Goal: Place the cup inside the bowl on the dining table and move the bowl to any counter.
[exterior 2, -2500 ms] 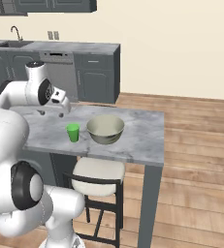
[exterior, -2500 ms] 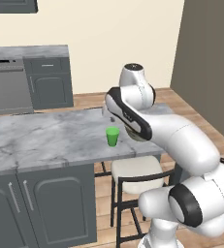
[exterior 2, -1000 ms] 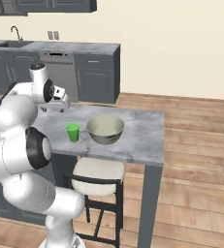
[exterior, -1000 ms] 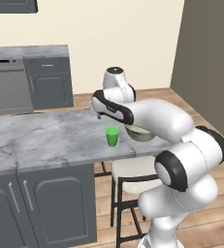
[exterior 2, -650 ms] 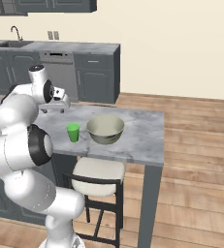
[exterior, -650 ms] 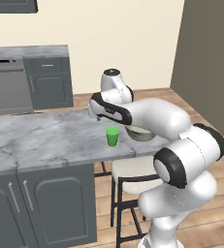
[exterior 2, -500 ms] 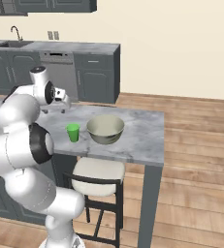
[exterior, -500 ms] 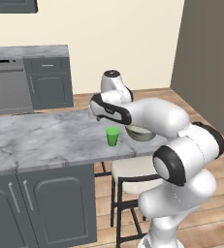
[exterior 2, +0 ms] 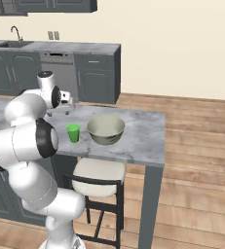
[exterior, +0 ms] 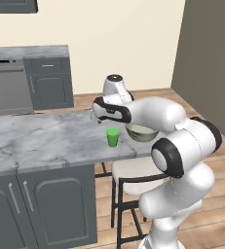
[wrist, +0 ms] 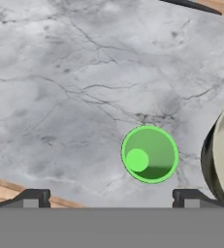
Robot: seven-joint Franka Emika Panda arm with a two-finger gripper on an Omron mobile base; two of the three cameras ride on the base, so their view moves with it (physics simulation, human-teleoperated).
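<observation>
The small green cup [exterior: 113, 136] [exterior 2: 73, 133] stands upright on the marbled dining table [exterior: 36, 141] [exterior 2: 144, 137]. Just to its right is the wide grey bowl [exterior: 142, 132] [exterior 2: 105, 129], which has nothing in it. My gripper [exterior: 96, 117] [exterior 2: 67, 108] hangs open above the table, a little behind the cup and pointing down. From the hand view I look straight into the cup [wrist: 149, 154], which lies between the two fingertips [wrist: 33, 197], nearer the right one. The bowl's rim [wrist: 223, 154] shows at the right edge. Nothing is held.
A white-seated stool [exterior: 133, 171] [exterior 2: 97, 171] stands under the table's end below the bowl. The wall counter [exterior: 31, 51] [exterior 2: 60, 46] with a dishwasher [exterior: 7, 90] runs along the back, across a wooden floor. The table edge [wrist: 16, 186] lies close to the cup.
The arm has shifted a little and settled its hand over the cup, sinking slightly. The jaws stayed open. Cup and bowl have not moved.
</observation>
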